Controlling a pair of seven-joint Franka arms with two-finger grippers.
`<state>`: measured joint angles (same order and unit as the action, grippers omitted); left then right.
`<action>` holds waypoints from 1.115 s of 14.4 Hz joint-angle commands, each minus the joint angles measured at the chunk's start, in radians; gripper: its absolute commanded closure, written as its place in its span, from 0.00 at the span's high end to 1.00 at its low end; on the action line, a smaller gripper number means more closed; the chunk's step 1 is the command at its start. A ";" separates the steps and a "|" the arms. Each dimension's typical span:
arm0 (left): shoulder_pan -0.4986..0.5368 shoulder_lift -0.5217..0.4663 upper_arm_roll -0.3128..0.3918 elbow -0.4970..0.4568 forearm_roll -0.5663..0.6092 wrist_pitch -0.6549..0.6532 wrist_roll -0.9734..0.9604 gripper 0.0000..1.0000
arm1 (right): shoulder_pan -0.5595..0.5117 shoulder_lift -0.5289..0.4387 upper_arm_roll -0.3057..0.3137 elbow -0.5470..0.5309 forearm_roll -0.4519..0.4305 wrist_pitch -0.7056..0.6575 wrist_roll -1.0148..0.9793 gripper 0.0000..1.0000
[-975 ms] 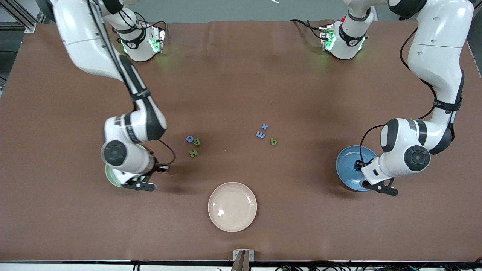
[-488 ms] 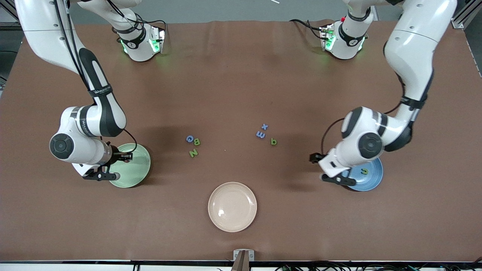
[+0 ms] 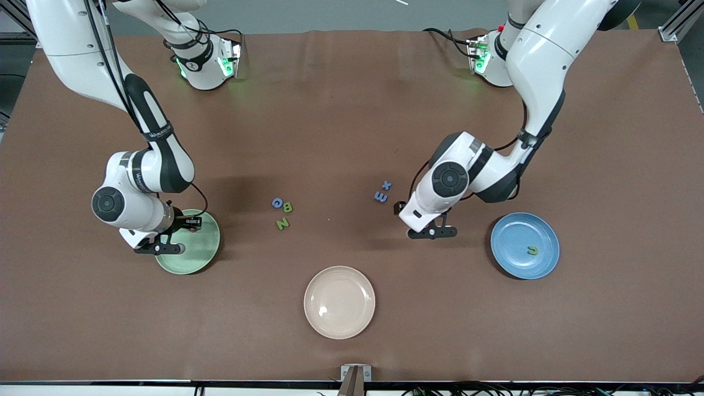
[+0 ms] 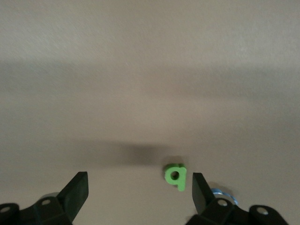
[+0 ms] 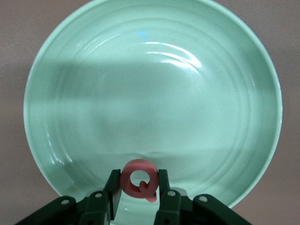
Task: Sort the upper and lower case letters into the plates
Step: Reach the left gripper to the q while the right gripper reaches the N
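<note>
My right gripper (image 3: 159, 248) is shut on a pinkish red Q (image 5: 139, 180) and holds it over the light green plate (image 3: 195, 256), near the rim; the plate (image 5: 150, 93) holds no letters. My left gripper (image 3: 432, 232) is open and low over the table, with a green q (image 4: 176, 176) lying between its fingers, close to one of them. The arm hides the q in the front view. The blue plate (image 3: 517, 234) holds one green letter (image 3: 532, 251). A blue G (image 3: 277, 203), a green B (image 3: 287, 207) and a green N (image 3: 282, 223) lie mid-table. A blue x (image 3: 387, 185) and a blue E (image 3: 380, 196) lie beside the left gripper.
A cream-beige plate (image 3: 339, 302) lies nearer the front camera than the letters, with nothing in it. The brown mat (image 3: 341, 126) covers the whole table.
My left arm swung from over the blue plate to the middle, over the green q, leaving a green letter in that plate. My right arm shifted across the green plate toward its own end.
</note>
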<state>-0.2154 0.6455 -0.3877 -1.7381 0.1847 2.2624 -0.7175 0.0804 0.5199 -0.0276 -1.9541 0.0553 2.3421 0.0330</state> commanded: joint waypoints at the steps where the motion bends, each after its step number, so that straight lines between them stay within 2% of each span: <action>1: -0.016 -0.027 0.010 -0.087 0.039 0.115 -0.081 0.94 | -0.002 -0.035 0.006 -0.026 -0.005 0.008 -0.001 0.92; 2: -0.016 -0.020 0.009 -0.093 0.080 0.141 -0.115 0.94 | -0.001 -0.037 0.008 -0.022 -0.005 0.006 0.001 1.00; 5: -0.035 0.006 0.006 -0.090 0.174 0.146 -0.221 0.89 | 0.021 -0.038 0.011 0.003 0.003 -0.015 0.024 1.00; 8: -0.038 0.014 0.004 -0.087 0.176 0.146 -0.237 0.85 | 0.074 -0.038 0.012 0.056 0.004 -0.061 0.129 1.00; 10: -0.056 0.020 0.004 -0.080 0.174 0.151 -0.247 0.83 | 0.143 -0.038 0.012 0.090 0.004 -0.076 0.278 1.00; 13: -0.058 0.036 0.004 -0.080 0.176 0.181 -0.272 0.81 | 0.240 -0.008 0.012 0.127 0.006 -0.049 0.456 1.00; 16: -0.076 0.048 0.006 -0.080 0.177 0.183 -0.273 0.79 | 0.309 0.044 0.011 0.129 0.006 0.046 0.596 1.00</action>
<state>-0.2760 0.6835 -0.3878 -1.8197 0.3358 2.4295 -0.9628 0.3575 0.5199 -0.0086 -1.8372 0.0583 2.3382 0.5489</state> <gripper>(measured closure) 0.203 0.000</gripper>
